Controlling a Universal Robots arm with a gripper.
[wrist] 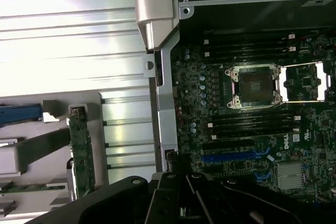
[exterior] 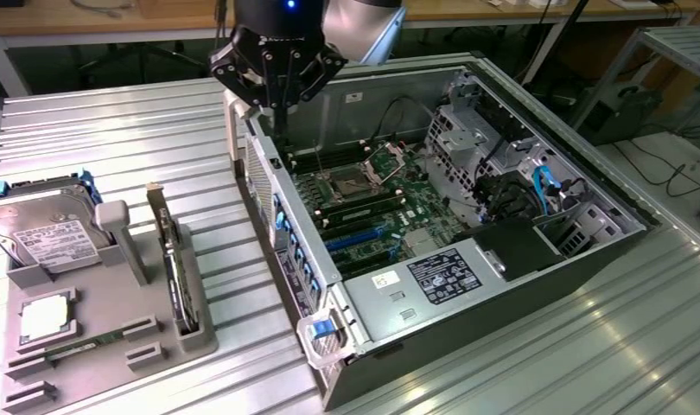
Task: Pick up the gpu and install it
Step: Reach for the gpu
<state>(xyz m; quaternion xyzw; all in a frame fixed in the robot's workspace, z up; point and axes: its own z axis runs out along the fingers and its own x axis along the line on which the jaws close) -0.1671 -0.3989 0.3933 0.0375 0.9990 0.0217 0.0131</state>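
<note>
Gpu [exterior: 173,259] on edge in gray holder [exterior: 108,346], long axis alongside computer case [exterior: 557,294] — end effector [exterior: 277,128] clenched, well apart

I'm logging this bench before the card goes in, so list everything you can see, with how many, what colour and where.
table: one, ribbed silver metal, under everything
computer case: one, black and grey, lying open at the exterior view's right
main board: one, green, inside the case
tray: one, grey, on the table at the exterior view's left
graphics card: one, green, standing on edge in a tray slot
hard drive: one, silver with a white label, at the tray's far end
processor chip: one, silver, flat in the tray
memory stick: one, green, at the tray's near edge
tool: one, black, shut and empty, above the case's tray-side wall
</note>
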